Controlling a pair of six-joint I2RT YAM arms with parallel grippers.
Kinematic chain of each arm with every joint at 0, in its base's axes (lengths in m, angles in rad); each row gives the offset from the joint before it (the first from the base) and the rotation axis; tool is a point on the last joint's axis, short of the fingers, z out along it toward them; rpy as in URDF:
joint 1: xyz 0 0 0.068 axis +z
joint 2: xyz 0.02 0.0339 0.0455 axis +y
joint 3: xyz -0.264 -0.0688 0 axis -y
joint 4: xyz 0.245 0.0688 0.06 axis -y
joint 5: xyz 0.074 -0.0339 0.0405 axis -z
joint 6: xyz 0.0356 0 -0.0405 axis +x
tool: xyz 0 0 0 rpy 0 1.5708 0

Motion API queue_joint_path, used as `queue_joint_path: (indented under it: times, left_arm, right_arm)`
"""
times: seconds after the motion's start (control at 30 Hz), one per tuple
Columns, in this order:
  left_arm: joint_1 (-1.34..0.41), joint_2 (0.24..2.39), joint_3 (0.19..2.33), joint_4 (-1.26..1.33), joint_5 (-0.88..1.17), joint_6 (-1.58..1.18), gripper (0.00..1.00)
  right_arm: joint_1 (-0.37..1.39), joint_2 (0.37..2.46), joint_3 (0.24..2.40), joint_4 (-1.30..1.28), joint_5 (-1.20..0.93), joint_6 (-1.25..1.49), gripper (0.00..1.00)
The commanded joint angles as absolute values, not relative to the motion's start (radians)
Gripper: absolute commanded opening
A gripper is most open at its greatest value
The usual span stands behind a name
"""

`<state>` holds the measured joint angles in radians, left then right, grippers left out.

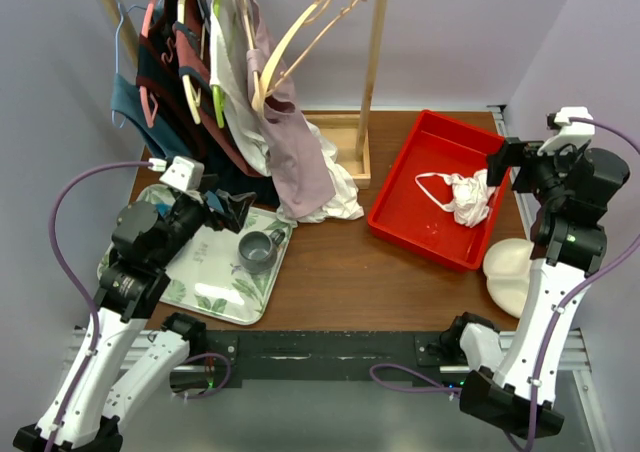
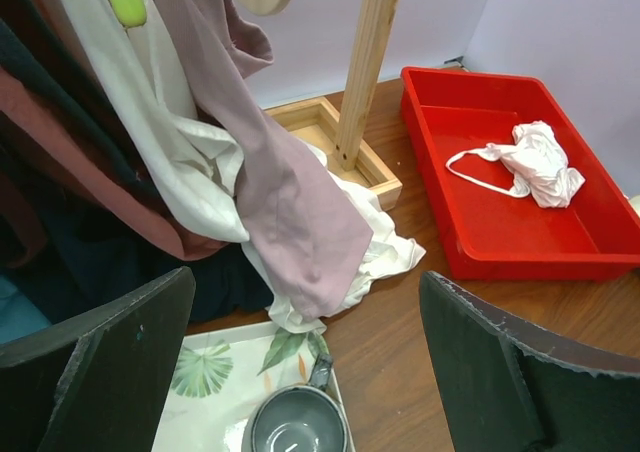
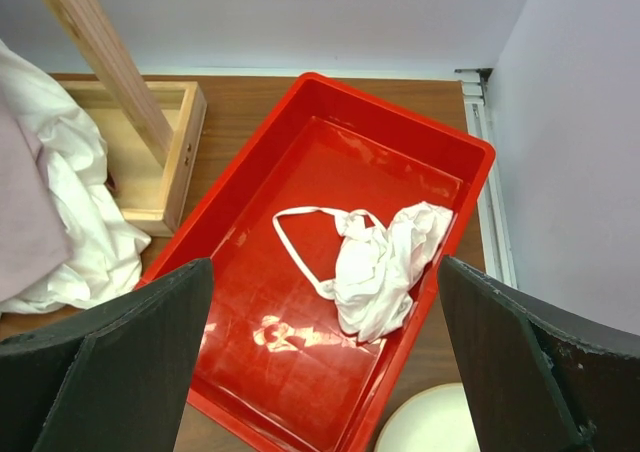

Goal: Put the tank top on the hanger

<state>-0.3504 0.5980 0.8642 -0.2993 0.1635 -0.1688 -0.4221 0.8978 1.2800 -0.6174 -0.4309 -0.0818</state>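
Observation:
The white tank top (image 1: 468, 194) lies crumpled in the red bin (image 1: 420, 222) at the right, one narrow strap looped out to the left. It also shows in the left wrist view (image 2: 538, 162) and the right wrist view (image 3: 380, 267). The cream hanger (image 1: 312, 24) hangs bare by its hook on the wooden rack, tilted. My right gripper (image 1: 508, 158) is open and empty, above the bin's right side (image 3: 325, 302). My left gripper (image 1: 230, 210) is open and empty, above the leaf-print tray (image 2: 306, 312).
The rack's post (image 1: 375, 62) stands in a wooden base box (image 1: 345, 144). A mauve garment (image 1: 300, 162), a white shirt and dark clothes hang from it down to the table. A grey mug (image 1: 258, 252) sits on the tray (image 1: 215, 277). A cream round object (image 1: 510, 272) lies right of the bin.

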Motion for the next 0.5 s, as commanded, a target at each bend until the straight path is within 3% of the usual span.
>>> queue_joint_path:
  times: [0.0, 0.23, 0.37, 0.47]
  left_arm:
    - [-0.357, 0.595, 0.845, -0.247, 0.149, -0.147, 1.00]
    - [-0.357, 0.595, 0.804, -0.227, 0.140, -0.147, 1.00]
    - [-0.357, 0.604, 0.767, -0.196, 0.137, -0.182, 1.00]
    - [-0.357, 0.621, 0.733, -0.169, 0.156, -0.216, 1.00]
  right_arm:
    - [-0.426, 0.919, 1.259, -0.560, -0.436, -0.106, 0.99]
    - [-0.425, 0.985, 1.206, -0.657, -0.781, -0.399, 0.99]
    - [-0.358, 1.100, 1.170, -0.589, -0.631, -0.341, 0.99]
    - [-0.235, 1.218, 1.167, -0.566, -0.361, -0.336, 0.99]
